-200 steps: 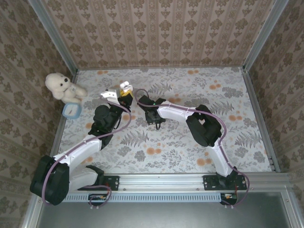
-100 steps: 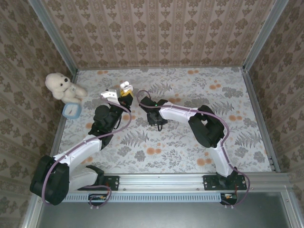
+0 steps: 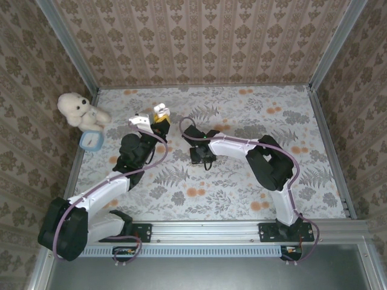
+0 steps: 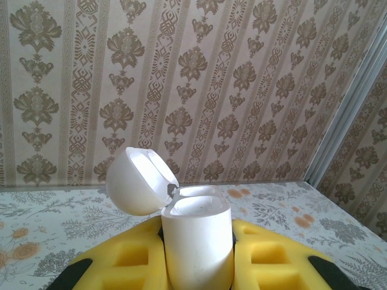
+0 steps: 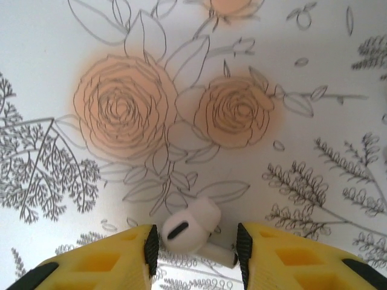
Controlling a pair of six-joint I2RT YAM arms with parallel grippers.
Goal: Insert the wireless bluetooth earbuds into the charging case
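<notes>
Two grippers share the work, and only the right one has just changed. Far to the left of everything, well apart from the task, a cream plush bear sits at the table's edge. Next, the left gripper is clamped tight on the smooth white plastic charging case, its yellow fingers pressing both sides. It holds the case upright off the flower-printed table, with the domed lid hinged back to the left and the mouth open. To the right of the case and nearer the arm bases, the right gripper has drifted a little farther from the case over the last second and its jaws have spread. They now stand partly open, with a small glossy white earbud lying on the table between the pads. Only a sliver of space shows on each side, so nothing is gripped. The earbud is therefore well apart from the case and not inserted. Judging from this, the right gripper must next close on the earbud and carry it to the open case.
</notes>
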